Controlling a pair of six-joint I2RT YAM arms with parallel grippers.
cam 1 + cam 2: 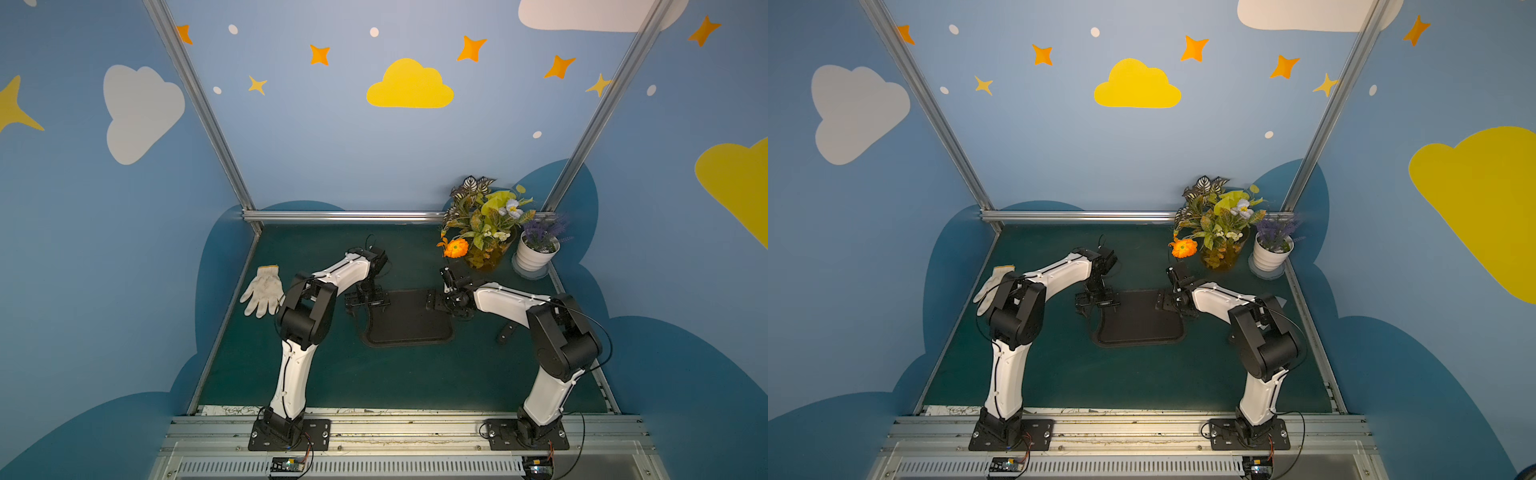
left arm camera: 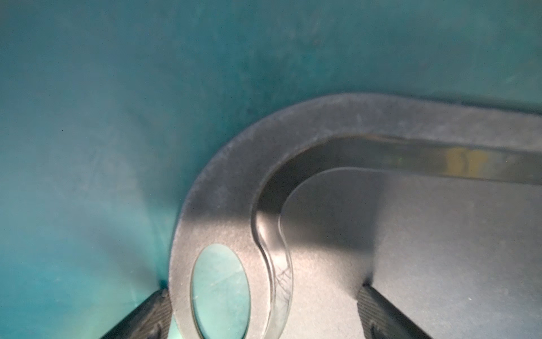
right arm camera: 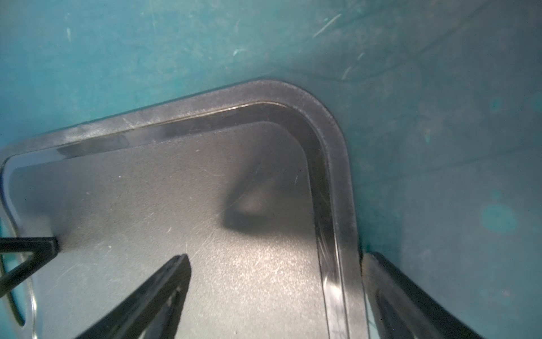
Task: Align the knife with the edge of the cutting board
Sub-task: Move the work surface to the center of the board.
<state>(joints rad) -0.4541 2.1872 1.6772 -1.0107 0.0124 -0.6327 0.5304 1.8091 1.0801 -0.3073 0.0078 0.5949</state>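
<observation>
Black cutting board (image 1: 409,320) — under right claw (image 3: 275,258).

matt grainy cutting board (image 1: 409,320), glossy groove (image 2: 440,160)

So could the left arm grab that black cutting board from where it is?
Probably yes. The left pincer is open and straddles the rim of the cutting board beside its handle hole, with nothing in between; its height above the rim is unclear.

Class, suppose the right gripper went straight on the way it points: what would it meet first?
Most likely the board. The right gripper is open and points down at its end rim, one finger over the board, the other beyond the rim over the mat. Height is unclear.
</observation>
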